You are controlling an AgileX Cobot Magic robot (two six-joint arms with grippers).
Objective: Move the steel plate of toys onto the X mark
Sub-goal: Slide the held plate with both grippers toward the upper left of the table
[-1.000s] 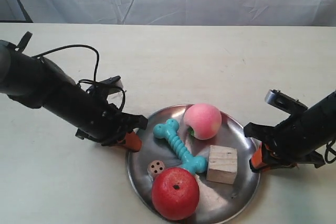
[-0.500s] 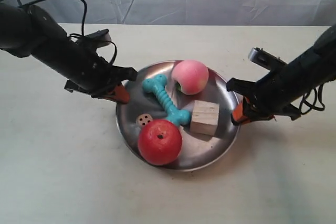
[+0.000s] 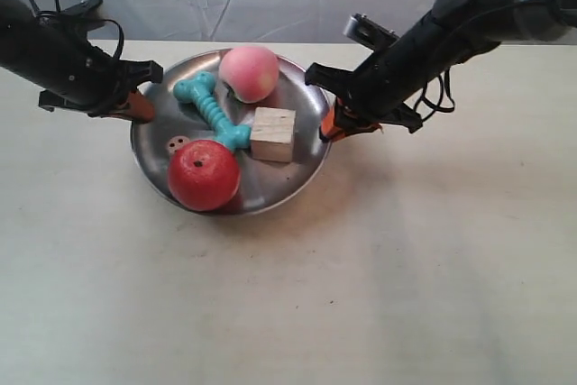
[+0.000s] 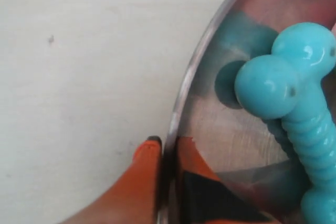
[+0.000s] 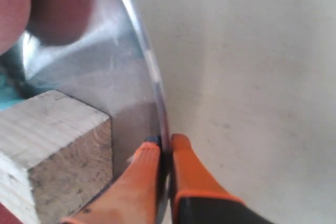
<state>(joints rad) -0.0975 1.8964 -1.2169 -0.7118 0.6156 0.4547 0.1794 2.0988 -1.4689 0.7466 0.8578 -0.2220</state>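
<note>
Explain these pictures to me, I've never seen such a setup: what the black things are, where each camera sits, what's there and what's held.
The two black things are robot arms, each ending in an orange-tipped gripper. The wide picture comes from a camera off the arms; the two close-ups from cameras on the wrists. Over the pale table, a steel plate carries a red apple, a pink peach, a turquoise bone, a wooden cube and a small round disc with holes. The left gripper pinches its rim by the bone; the right gripper pinches the opposite rim by the cube.
</note>
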